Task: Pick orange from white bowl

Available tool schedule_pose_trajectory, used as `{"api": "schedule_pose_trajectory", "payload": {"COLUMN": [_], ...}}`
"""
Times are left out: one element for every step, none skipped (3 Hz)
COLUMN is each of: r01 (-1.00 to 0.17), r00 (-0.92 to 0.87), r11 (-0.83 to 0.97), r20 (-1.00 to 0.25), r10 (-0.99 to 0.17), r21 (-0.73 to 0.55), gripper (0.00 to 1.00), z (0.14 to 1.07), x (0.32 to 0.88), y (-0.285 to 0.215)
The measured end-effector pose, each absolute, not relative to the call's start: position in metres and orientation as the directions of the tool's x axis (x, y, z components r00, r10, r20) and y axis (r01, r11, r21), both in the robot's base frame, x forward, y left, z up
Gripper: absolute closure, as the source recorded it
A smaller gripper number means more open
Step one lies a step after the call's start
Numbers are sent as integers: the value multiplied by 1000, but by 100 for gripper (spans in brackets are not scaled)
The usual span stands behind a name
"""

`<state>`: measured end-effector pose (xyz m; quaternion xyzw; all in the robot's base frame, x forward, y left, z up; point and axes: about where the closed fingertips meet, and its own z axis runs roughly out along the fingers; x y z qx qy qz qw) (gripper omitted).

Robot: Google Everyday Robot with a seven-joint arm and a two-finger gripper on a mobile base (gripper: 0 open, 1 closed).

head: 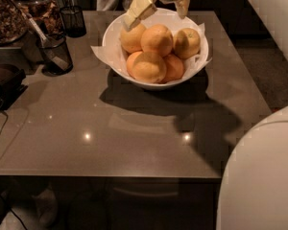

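Orange (157, 40) sits on top of the heap in the white bowl (116, 28), centre of the pile, resting on the other fruit. The bowl stands on the far middle part of the tabletop (134, 128) and is lined with crumpled white paper (102, 55). Pincer (156, 17) hangs over the far rim of the bowl with its fingers spread wide and nothing between them. Left finger (140, 5) ends over the far-left orange (131, 38); contact there cannot be told. Right finger (183, 5) ends above the paler orange (187, 42). Target fruit lies just near of the gap between the fingers, and is not gripped. Large front orange (148, 67) is nearest the camera. Two dark mesh cups (55, 54) stand to the left of the bowl.
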<state>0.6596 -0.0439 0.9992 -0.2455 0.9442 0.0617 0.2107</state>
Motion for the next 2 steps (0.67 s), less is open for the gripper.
{"api": "schedule_pose_trajectory", "payload": {"r01": [-501, -507], "r00": [-781, -782], "r11": [865, 861], "r20": [-441, -443], "r10": [-442, -438], "r21": [20, 45], "gripper": [0, 0], "z": [999, 995], "x": [661, 664], "y": [-42, -42]}}
